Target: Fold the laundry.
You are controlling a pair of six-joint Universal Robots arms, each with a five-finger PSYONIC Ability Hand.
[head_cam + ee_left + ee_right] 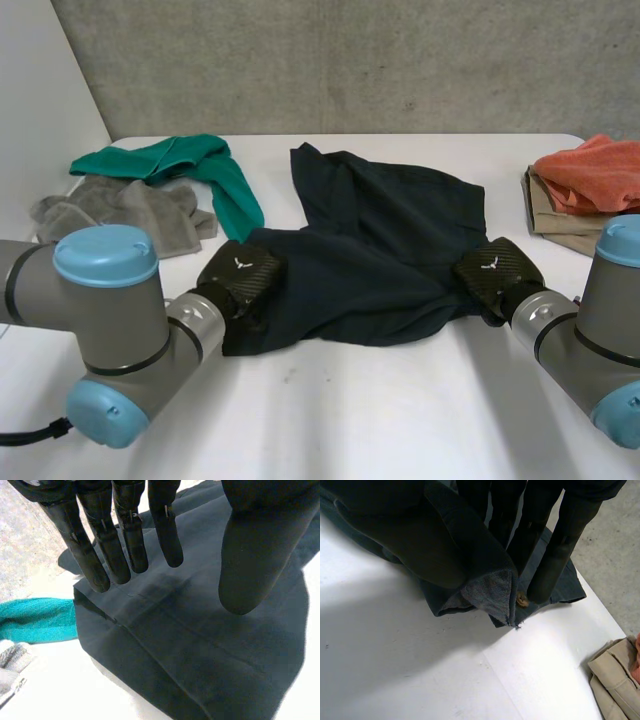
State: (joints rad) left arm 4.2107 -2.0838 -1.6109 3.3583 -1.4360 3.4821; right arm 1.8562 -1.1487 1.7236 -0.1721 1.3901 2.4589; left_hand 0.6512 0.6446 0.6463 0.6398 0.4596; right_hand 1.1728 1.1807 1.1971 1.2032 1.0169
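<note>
A dark navy garment [370, 250] lies spread and partly folded across the middle of the white table [330, 420]. My left hand [240, 277] hovers over the garment's [200, 645] near left corner, its fingers [127, 540] straight and apart from the thumb, holding nothing. My right hand [497, 270] is at the garment's near right corner. There its thumb [420, 545] and fingers pinch a fold of the navy cloth [492, 592], beside a small brass button [522, 599].
A teal cloth [195, 170] and a grey towel [120, 210] lie at the back left. An orange cloth [595, 170] sits on a beige folded one [560, 225] at the back right. A concrete wall stands behind the table.
</note>
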